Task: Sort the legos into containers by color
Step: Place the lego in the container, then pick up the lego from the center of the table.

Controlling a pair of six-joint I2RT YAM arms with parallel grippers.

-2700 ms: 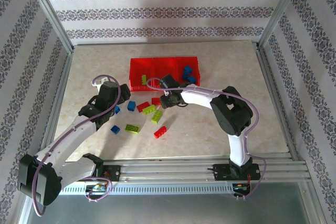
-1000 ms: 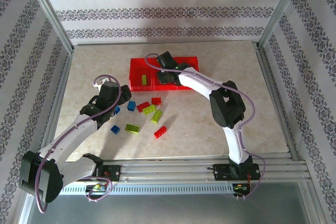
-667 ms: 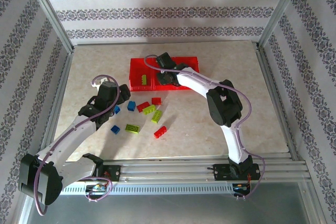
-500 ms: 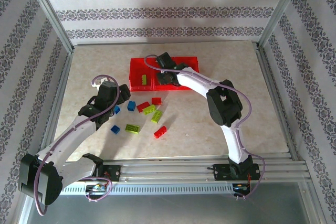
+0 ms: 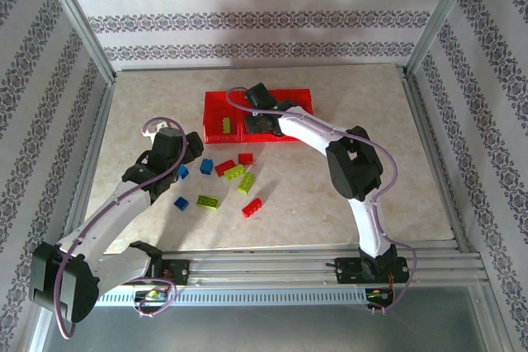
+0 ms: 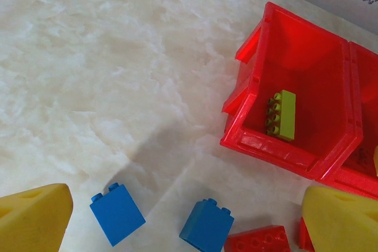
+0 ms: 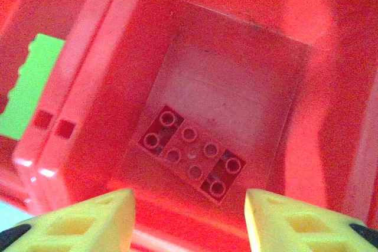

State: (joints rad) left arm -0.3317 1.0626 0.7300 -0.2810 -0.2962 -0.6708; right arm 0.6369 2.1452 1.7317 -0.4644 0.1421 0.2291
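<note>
1. Right wrist: right gripper (image 7: 189,219), fingers apart and empty, above a red brick (image 7: 190,157) lying on the middle bin's (image 7: 236,45) floor.
2. Left wrist: left gripper (image 6: 184,205) spread wide over blue bricks (image 6: 117,213); lime brick (image 6: 282,115) inside the end bin (image 6: 277,149).
3. Top external: loose legos (image 5: 239,179) along the tray's (image 5: 216,105) near edge.

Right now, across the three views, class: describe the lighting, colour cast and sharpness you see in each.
Right wrist view: heavy red cast and grain inside the bin; the red brick looks soft. Left wrist view: crisp, neutral white light, one soft shadow across the table. Top external view: even light, no glare on the table.
</note>
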